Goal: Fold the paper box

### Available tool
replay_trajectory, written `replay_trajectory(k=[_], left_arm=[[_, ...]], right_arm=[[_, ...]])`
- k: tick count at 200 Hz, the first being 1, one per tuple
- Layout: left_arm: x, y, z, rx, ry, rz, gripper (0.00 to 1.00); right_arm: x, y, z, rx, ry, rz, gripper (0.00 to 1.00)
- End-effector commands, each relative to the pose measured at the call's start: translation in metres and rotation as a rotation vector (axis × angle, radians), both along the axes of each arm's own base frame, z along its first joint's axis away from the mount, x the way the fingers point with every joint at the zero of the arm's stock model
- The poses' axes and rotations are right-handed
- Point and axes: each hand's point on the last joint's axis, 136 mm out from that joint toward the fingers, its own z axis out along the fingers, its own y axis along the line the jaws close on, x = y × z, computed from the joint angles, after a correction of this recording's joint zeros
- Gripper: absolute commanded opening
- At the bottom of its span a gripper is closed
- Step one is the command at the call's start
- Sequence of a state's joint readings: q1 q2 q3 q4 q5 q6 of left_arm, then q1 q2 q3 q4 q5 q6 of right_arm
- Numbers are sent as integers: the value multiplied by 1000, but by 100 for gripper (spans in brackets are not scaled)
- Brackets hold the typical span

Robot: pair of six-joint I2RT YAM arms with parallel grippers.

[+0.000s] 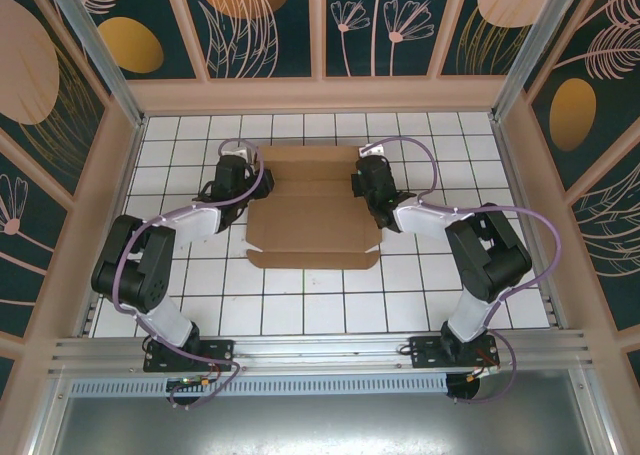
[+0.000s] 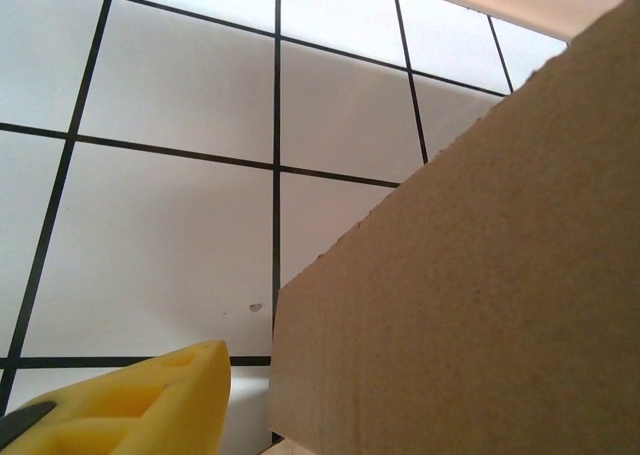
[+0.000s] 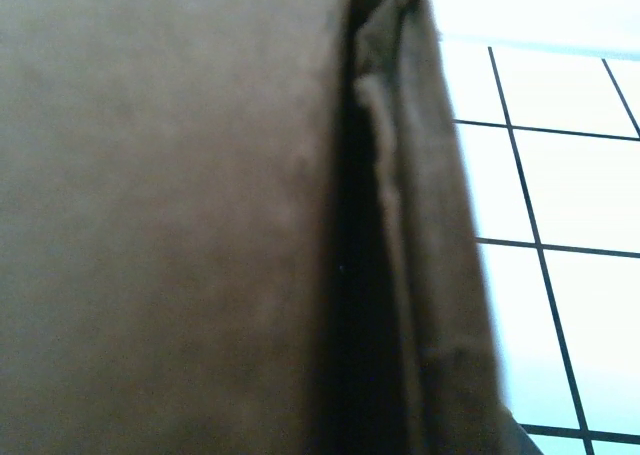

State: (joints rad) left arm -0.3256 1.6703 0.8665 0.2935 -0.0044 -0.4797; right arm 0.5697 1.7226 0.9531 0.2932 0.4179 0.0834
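Reading left to right: left arm (image 1: 190, 223) reaches the left edge of the paper box (image 1: 310, 230); left jaws stand parted, one yellow pad (image 2: 150, 400) just clear of an upright cardboard wall that lies to their right. Box sits midway on the counter (image 1: 300, 305), between both arms, creases running side to side. Right arm (image 1: 430, 218) meets the right edge; right jaws closed, apparently pinching a doubled wall, contact hidden. Count: one box, two arms, equally near.
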Motion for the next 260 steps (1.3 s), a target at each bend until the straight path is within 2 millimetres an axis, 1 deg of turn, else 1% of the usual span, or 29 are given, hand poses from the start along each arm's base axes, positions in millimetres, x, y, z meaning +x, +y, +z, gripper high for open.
replay_trajectory(k=[1,11,16,28,33,38,49,86,87,89,95,110,130,146,155,171,191,210,222,229,250,260], left_arm=[[11,3,8,7,-9,8,54],[7,-1,20,-27,-46,-13,57],[5,-5,29,-51,-80,-35,61],[0,-12,45,-97,-141,-75,85],[-2,-14,50,-110,-153,-88,91],[-3,-17,52,-118,-156,-103,94],[-4,-21,55,-126,-148,-128,96],[-13,-18,59,-152,-136,-112,97],[-13,-18,59,-153,-137,-111,97],[-14,-18,59,-153,-137,-111,97],[-15,-17,58,-154,-133,-111,97],[-19,-25,58,-180,-117,-151,97],[-29,-34,59,-284,-100,-172,95],[-37,-33,60,-332,-100,-166,93],[-40,-28,66,-332,-120,-141,92],[-43,-21,88,-315,-188,-124,91],[-34,-14,110,-292,-217,-98,90],[-19,-7,114,-272,-190,-63,90],[-9,-4,111,-256,-172,-41,89],[-3,-1,106,-253,-153,-26,89],[10,-1,94,-293,-118,-28,86],[14,-5,86,-328,-104,-40,84]], right_arm=[[6,-4,5,23,-17,-21,0],[5,-4,3,26,-11,-14,0],[4,-3,2,29,-6,-8,0],[3,0,0,38,4,8,0],[3,0,0,39,6,13,0],[2,1,-2,37,10,15,0],[2,1,-2,34,12,19,0],[1,3,-5,23,23,35,0],[4,-3,-5,23,22,22,0],[6,-8,-5,23,24,12,0],[7,-10,-6,22,27,9,0],[9,-10,-10,19,37,5,0],[10,-10,-14,18,48,3,0],[10,-10,-18,15,57,2,0],[10,-10,-18,14,58,1,0],[9,-9,-19,16,62,6,0],[9,-8,-20,22,65,11,0],[9,-6,-22,22,71,17,0],[8,-6,-24,19,74,18,0],[8,-6,-23,19,74,17,0],[9,-5,-25,16,78,17,0],[9,-5,-25,14,79,16,0]])
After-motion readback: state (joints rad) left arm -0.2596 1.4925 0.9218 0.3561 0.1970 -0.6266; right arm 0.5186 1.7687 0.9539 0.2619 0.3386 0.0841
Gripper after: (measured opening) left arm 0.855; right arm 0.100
